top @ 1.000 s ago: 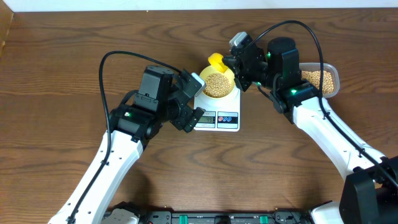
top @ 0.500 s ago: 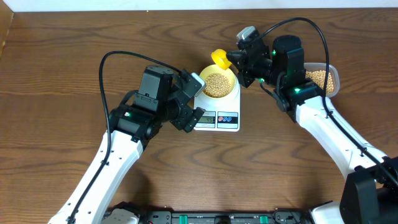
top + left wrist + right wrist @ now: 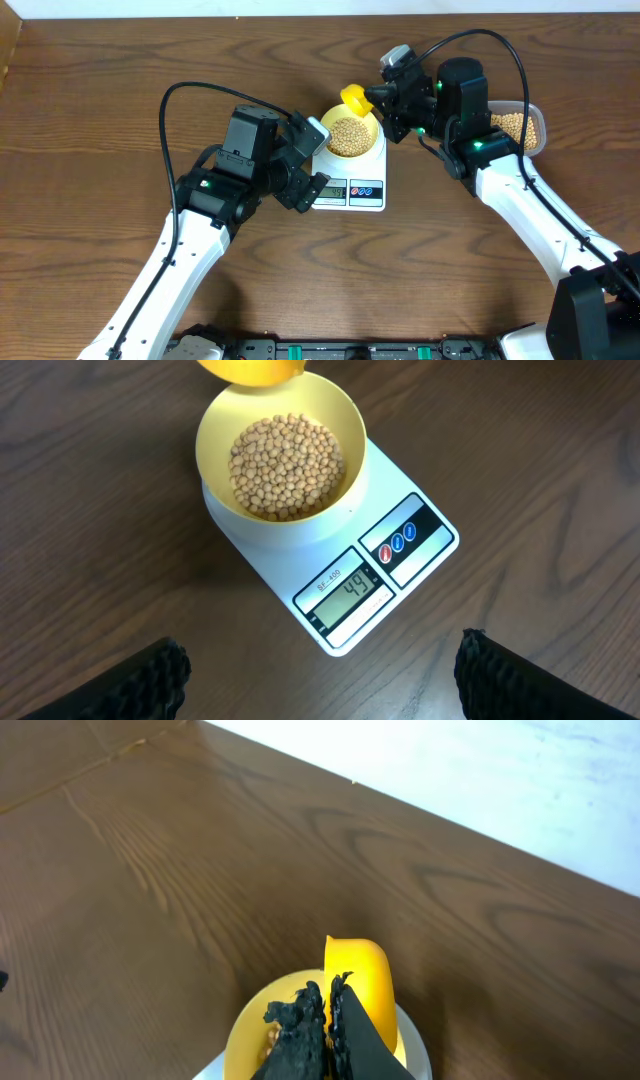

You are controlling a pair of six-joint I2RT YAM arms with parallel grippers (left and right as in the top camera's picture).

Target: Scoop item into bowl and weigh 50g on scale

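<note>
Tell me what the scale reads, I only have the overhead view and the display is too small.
Observer: On the left wrist view the scale shows 49 on its display.
Operator: Is the left claw holding anything?
Observer: No. Its fingers stand wide apart at the bottom corners of that view, with bare table between them and the scale beyond them.
Operator: And the right claw?
Observer: The right claw is shut on the handle of the yellow scoop, which hangs over the edge of the bowl of beans.
</note>
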